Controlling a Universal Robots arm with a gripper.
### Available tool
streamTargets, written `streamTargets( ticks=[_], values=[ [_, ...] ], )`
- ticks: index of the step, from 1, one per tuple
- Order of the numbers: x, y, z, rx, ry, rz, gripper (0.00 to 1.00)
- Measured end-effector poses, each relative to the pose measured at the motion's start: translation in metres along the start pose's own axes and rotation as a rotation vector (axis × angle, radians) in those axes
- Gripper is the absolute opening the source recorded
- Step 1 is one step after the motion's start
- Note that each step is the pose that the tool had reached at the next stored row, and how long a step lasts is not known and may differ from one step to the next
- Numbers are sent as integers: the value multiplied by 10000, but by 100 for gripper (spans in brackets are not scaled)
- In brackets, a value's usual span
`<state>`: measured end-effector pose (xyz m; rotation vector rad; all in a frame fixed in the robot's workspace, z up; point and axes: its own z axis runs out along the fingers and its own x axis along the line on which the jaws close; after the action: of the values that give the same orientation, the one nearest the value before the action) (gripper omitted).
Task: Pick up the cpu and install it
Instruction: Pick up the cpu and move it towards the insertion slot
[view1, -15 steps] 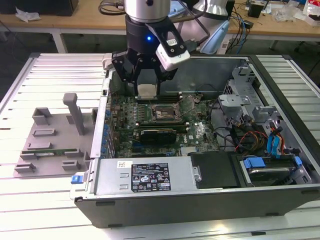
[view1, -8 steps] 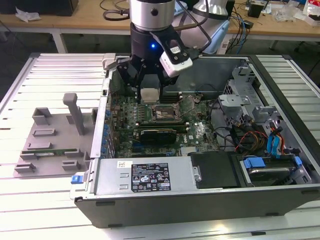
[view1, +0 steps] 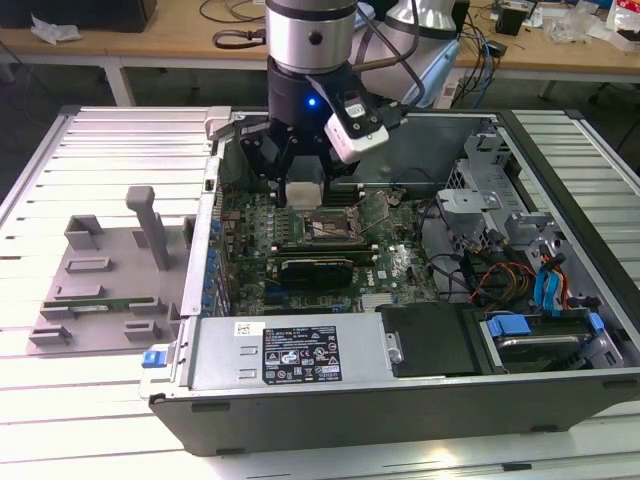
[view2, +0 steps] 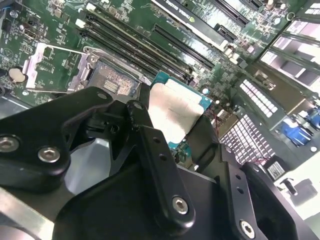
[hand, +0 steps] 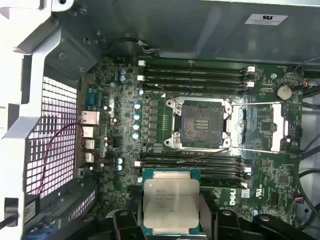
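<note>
A grey plastic jig, blocky with one upright post, was seen well to the exterior view's left of the socket. It was laid on a white slatted table. The socket itself, a square black frame edged in bright metal, was set in a green board inside an open dark metal case. Its contact field was left bare. Long black slots were ranged on both sides of it.

The black, angular gripper was hung over the board just beside the socket, on the exterior view's left. It was closed narrowly on the cpu, which was clamped by two opposite edges between the fingers. The cpu, a flat square with a matte silver lid and a thin green rim, was held above the slots next to the socket and clear of it.

To the exterior view's right of the socket, a metal drive cage with blue tabs and coloured cables was fitted in the case. Beyond the socket, a wooden bench strewn with cables was seen.
</note>
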<state>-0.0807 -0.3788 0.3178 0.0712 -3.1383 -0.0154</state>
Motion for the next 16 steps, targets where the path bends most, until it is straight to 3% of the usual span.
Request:
streamTargets(
  ticks=[2, 5, 8, 11, 16],
  values=[
    [-15, 16, 73, 0, 22, 1, 55],
    [-41, 50, 113, -2, 35, 0, 55],
    [-125, 89, 133, -2, 49, 0, 55],
    [-300, 116, 152, -2, 68, 1, 55],
    [-404, 134, 183, -5, 84, 1, 55]
  ],
)
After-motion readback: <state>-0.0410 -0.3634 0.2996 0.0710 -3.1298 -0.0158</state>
